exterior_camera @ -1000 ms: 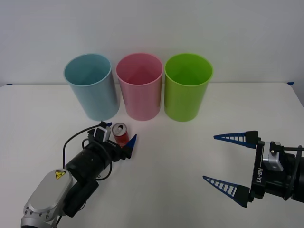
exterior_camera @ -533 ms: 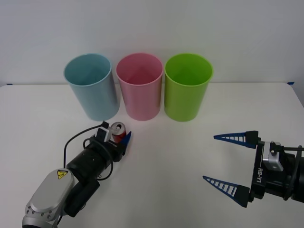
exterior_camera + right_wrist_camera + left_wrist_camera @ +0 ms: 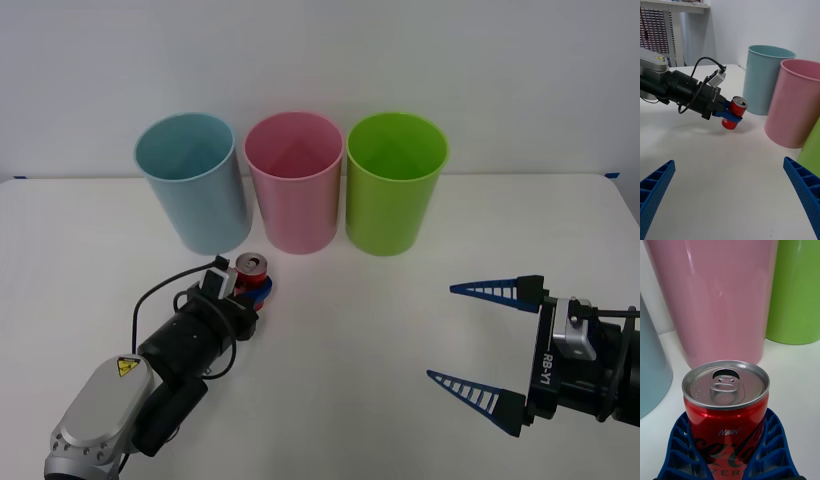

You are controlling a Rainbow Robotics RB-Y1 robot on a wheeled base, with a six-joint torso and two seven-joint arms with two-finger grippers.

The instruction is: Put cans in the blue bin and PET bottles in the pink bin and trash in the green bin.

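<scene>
Sitting on a white table [image 3: 360, 350] against a plain wall are the blue bin [image 3: 192, 182], pink bin [image 3: 294, 180] and green bin [image 3: 396, 183], insides hard to see; left gripper [image 3: 255, 287] is clamped around the red can [image 3: 251, 274] before the blue and pink bins; right gripper [image 3: 487, 343] hangs spread wide, holding nothing.

Glossy metal can [image 3: 726, 405]; smooth, seemingly plastic pink bin [image 3: 711, 296].

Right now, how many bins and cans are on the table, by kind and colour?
Pale blue bin: 1
Pink bin: 1
Lime-green bin: 1
Red drink can: 1, clamped in the left gripper
Total: 4 things. The right gripper is open, holding nothing.
</scene>
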